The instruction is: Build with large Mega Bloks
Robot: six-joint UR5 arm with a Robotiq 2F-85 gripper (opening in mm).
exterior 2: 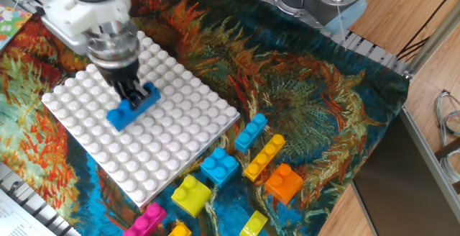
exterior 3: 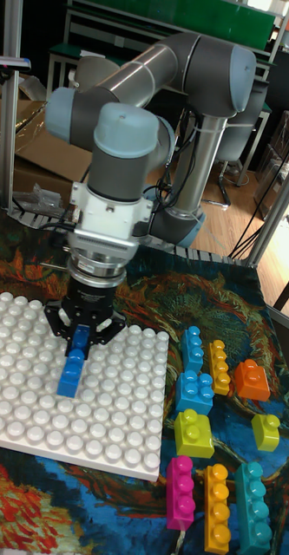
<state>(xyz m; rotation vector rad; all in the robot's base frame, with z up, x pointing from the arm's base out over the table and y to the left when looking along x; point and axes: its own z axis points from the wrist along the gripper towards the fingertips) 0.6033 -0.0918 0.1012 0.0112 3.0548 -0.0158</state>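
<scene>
No text (labels, numbers, brands) is readable.

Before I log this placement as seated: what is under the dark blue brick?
The dark blue brick lies over the white baseplate, its far end between the gripper fingers. Its underside is hidden, so whether it is pressed onto the studs cannot be told.
</scene>
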